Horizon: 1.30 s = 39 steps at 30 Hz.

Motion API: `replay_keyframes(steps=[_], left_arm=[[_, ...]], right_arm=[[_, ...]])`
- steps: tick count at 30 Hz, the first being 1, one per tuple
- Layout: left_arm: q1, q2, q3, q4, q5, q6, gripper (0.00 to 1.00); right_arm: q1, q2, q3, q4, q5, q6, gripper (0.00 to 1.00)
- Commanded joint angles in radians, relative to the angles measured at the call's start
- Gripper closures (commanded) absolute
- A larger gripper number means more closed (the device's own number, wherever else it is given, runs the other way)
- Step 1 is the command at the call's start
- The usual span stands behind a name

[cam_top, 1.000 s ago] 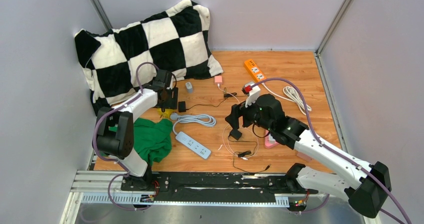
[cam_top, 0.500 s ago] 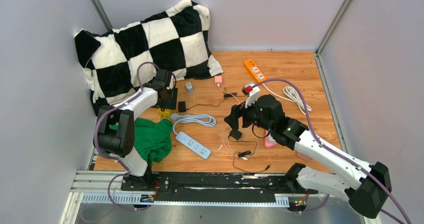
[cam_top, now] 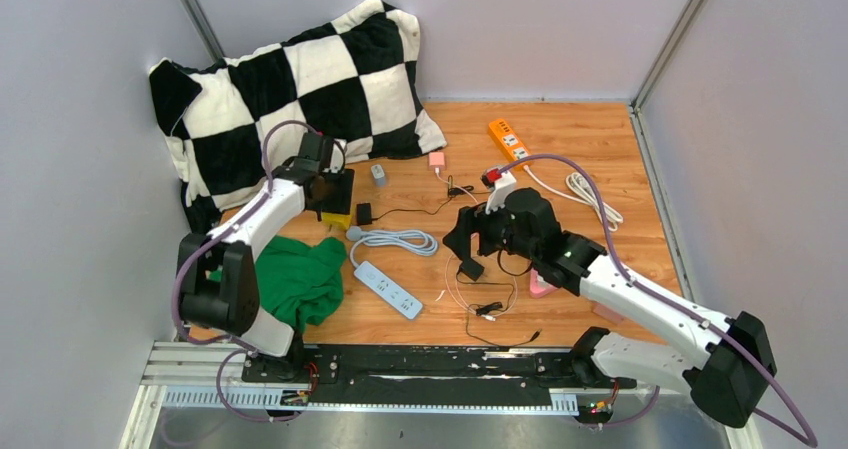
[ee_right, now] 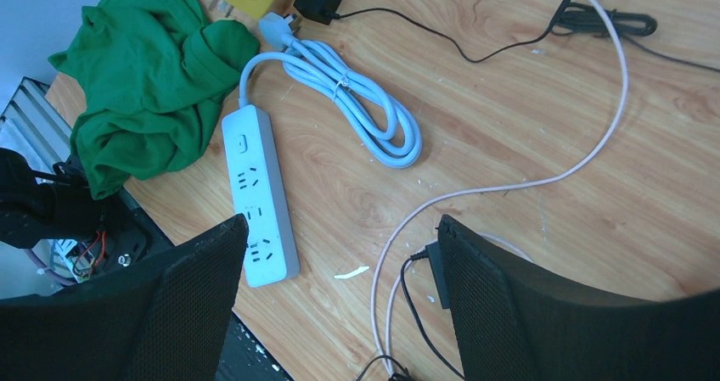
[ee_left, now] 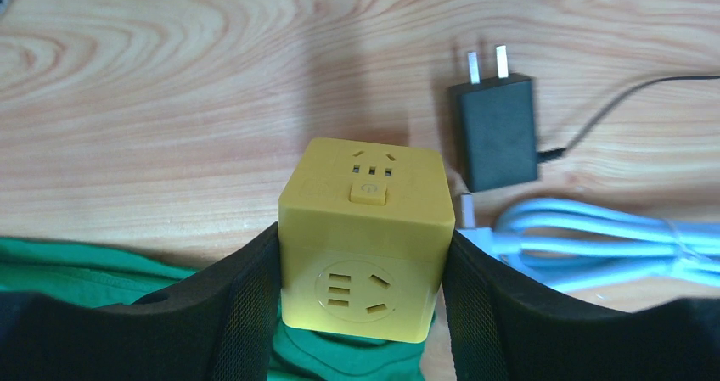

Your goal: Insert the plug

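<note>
The left pincer [ee_left: 361, 254] pinches the yellow socket cube [ee_left: 365, 194]; the right pincer [ee_right: 335, 254] hangs spread, empty. Keep the cube level, with a socket face toward the black adapter [ee_left: 494, 131] at upper right.

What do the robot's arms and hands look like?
Both the left arm and right arm are white tubes with chunky black joints, and a purple cable loops along each. The left hand and right hand are black, with two wide fingers covered in a bumpy mesh pattern.
</note>
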State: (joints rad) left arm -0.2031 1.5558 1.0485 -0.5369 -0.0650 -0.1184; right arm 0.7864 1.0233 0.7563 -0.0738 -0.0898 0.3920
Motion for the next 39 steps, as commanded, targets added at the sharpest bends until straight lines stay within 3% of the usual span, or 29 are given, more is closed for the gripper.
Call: replay_keyframes(steps=[1, 7, 14, 22, 24, 28, 39], left_arm=[[0.004, -0.143, 0.011, 0.047, 0.147, 0.045, 0.75], [-0.020, -0.332, -0.072, 0.186, 0.286, 0.068, 0.78], [-0.157, -0.513, -0.154, 0.245, 0.340, 0.155, 0.78], [-0.237, -0.708, -0.260, 0.341, 0.452, 0.217, 0.80], [-0.241, -0.739, -0.285, 0.361, 0.508, 0.255, 0.80], [-0.263, -0.789, -0.336, 0.406, 0.527, 0.303, 0.83], [-0.275, -0.769, -0.332, 0.353, 0.507, 0.329, 0.83]], right_arm=[[0.013, 0.031, 0.038, 0.011, -0.014, 0.087, 0.17], [-0.013, 0.090, 0.124, 0.003, -0.032, 0.178, 0.13], [-0.016, 0.236, 0.330, -0.056, -0.156, 0.238, 0.07], [-0.015, 0.398, 0.463, -0.042, -0.286, 0.344, 0.05], [-0.016, 0.425, 0.467, -0.010, -0.319, 0.376, 0.00], [-0.007, 0.478, 0.478, 0.060, -0.394, 0.411, 0.04], [0.030, 0.560, 0.491, 0.028, -0.423, 0.391, 0.10]])
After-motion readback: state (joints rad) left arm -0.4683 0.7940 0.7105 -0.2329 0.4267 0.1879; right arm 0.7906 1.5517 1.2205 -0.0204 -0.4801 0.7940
